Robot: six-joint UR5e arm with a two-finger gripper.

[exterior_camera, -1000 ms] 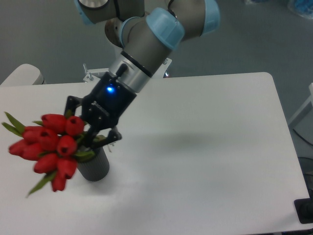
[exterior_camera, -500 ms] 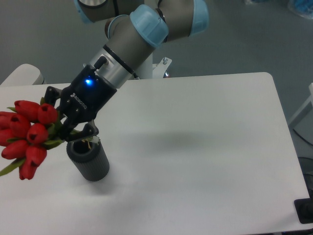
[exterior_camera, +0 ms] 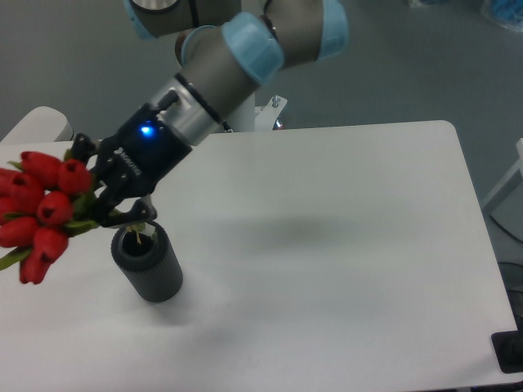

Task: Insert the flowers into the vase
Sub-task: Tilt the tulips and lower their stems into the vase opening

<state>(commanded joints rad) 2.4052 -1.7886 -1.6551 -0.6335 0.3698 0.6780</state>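
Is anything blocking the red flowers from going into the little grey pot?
No, nothing visible blocks it. The gripper holds the flowers tilted to the left, with stem ends right over the vase, whose round mouth looks open.

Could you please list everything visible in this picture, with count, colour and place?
flowers: one bunch, red buds with green leaves, at the left edge, held tilted above and left of the vase.
vase: one, dark grey, upright on the table's left part, mouth open.
table: one, white, filling most of the view.
black object: one, at the table's bottom right corner, partly cut off.
arm: one, grey with light blue caps, reaching down from the top.
tool: one, black with a blue light, shut on the flowers' stems beside the vase mouth.
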